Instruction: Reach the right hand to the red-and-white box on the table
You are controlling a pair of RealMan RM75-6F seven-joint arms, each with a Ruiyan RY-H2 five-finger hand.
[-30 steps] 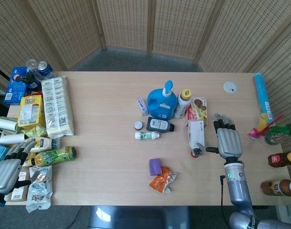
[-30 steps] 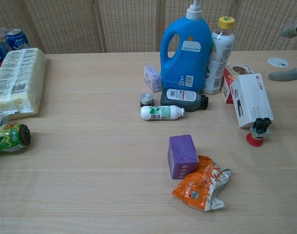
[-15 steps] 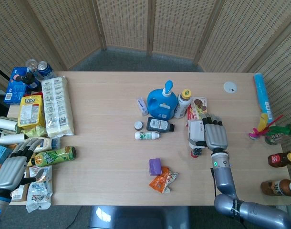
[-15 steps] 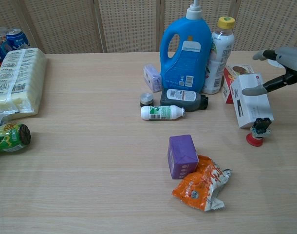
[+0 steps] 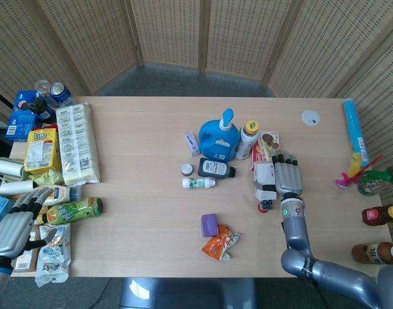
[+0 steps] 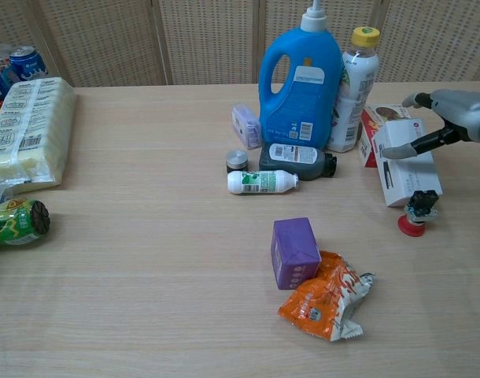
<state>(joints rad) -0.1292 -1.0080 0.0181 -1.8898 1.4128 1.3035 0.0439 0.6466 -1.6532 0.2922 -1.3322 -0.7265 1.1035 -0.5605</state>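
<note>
- We see the red-and-white box point(image 5: 265, 175) lying flat on the table point(image 5: 145, 199), just right of the blue detergent jug point(image 5: 217, 136) and the yellow-capped bottle point(image 5: 247, 139), with a small red-based object point(image 6: 414, 214) at its near end.
- Our right hand point(image 5: 288, 176) sits over the right side of the box; from the chest view point(image 6: 448, 118) the thumb stretches across the white top face and the fingers reach over the far edge, but we cannot tell whether they press on it or hover just above.
- The fingers are apart and nothing is clamped in them.
- Our left hand point(image 5: 16, 225) hovers at the table's left edge, fingers spread and empty, beside a green bottle point(image 5: 73, 210) and some snack packets point(image 5: 52, 254).
- Nearer the front we see a purple box point(image 6: 294, 252) touching an orange packet point(image 6: 325, 298).
- A white bottle point(image 6: 262, 182) lies on its side left of the box.
</note>
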